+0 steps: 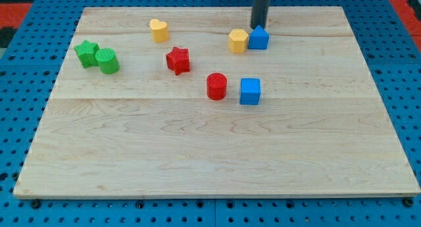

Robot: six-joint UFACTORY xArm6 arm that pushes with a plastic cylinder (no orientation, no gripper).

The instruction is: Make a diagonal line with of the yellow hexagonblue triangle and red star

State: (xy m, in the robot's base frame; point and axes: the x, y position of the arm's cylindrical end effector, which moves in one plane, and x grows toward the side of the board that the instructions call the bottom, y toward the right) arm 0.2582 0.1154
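My tip (257, 27) stands at the view's top, right of centre, its very end just behind the blue triangle (259, 38) and touching or almost touching it; which of the two cannot be told. There is no end effector with jaws here, only the straight dark rod, so nothing is spread or pinched. The blue triangle sits pressed against the yellow hexagon (238, 40), which lies on its left in the view. The red star (177, 60) lies lower and further to the view's left, well apart from that pair. Near the middle of the desk (210, 154) a red cylinder (216, 86) stands just beside a blue cube (250, 91), the cube on the view's right. A yellow heart (158, 30) rests towards the view's top, above and left of the red star. At the view's far left a green star (86, 53) touches a green cylinder (107, 61)
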